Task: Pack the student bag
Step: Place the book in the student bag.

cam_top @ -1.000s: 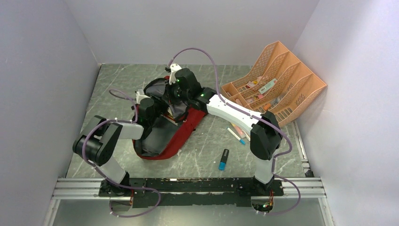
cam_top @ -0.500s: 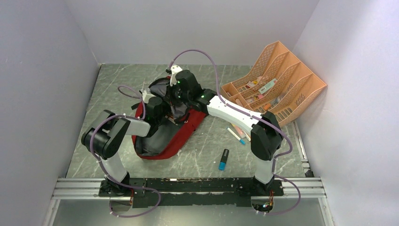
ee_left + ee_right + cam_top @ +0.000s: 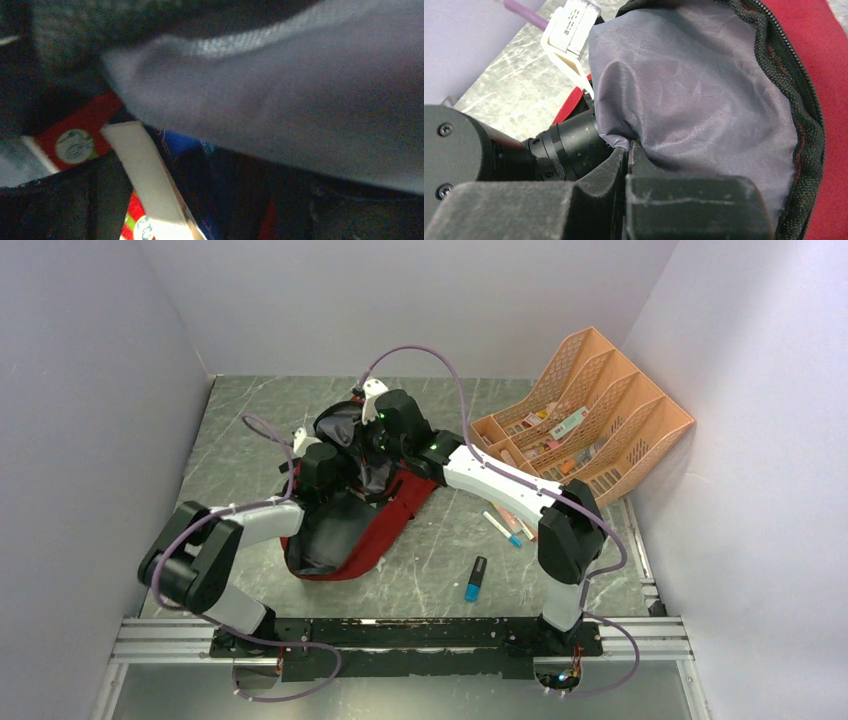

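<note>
1. One student bag (image 3: 345, 540) of soft dark-red fabric, with black zip tape and a grey woven lining (image 3: 704, 100), is seen lying open on the marble-patterned table (image 3: 440, 560), between the two arms.
2. A fold of that lining is pinched by the right gripper (image 3: 628, 150), whose jaws are closed.
3. The left gripper (image 3: 322, 462) is sunk in the bag's mouth, with its fingers seen spread apart.
4. Inside, one red packet (image 3: 75, 142) with round emblems and one white strip (image 3: 145, 170) are seen. The print cannot be read.
5. One peach plastic mesh organiser (image 3: 640, 410) with four slots is tilted by the right wall.
6. One blue-tipped marker (image 3: 475, 579) is seen lying apart on the table.
</note>
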Motion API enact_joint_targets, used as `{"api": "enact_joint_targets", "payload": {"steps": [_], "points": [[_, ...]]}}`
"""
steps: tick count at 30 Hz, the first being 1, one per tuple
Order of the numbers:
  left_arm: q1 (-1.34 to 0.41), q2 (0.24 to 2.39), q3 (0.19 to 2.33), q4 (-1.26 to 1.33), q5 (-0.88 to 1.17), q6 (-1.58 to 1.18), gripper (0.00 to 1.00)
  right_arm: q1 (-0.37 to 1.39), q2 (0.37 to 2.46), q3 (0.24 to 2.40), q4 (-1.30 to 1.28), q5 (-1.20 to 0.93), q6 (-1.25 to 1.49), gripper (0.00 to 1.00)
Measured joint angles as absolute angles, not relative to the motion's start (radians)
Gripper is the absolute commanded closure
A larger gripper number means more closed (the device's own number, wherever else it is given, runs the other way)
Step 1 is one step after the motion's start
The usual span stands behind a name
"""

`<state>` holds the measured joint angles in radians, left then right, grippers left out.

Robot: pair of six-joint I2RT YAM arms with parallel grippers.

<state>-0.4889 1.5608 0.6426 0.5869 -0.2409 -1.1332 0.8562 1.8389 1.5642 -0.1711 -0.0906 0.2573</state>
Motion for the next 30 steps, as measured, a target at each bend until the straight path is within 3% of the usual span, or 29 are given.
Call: {"api": "enact_joint_targets", "payload": {"steps": [11,19,24,30], "points": [[-0.46,1.196,0.554,0.187,-0.251,-0.956,0.03,0.912,1.802,1.544,-0.171,-0.187,0.262,1.0],[-0.455,0.993,0.494,0.016,-0.25,-0.889,0.15,0.944,1.798,1.543,-0.183,-0.279,0.271,1.0],[-0.455,0.896,0.445,-0.035,-0.249,-0.896,0.09,0.955,1.797,1.538,-0.18,-0.332,0.281,1.0],[-0.455,0.86,0.406,-0.054,-0.237,-0.918,0.11,0.957,1.797,1.512,-0.156,-0.364,0.306,1.0]]}}
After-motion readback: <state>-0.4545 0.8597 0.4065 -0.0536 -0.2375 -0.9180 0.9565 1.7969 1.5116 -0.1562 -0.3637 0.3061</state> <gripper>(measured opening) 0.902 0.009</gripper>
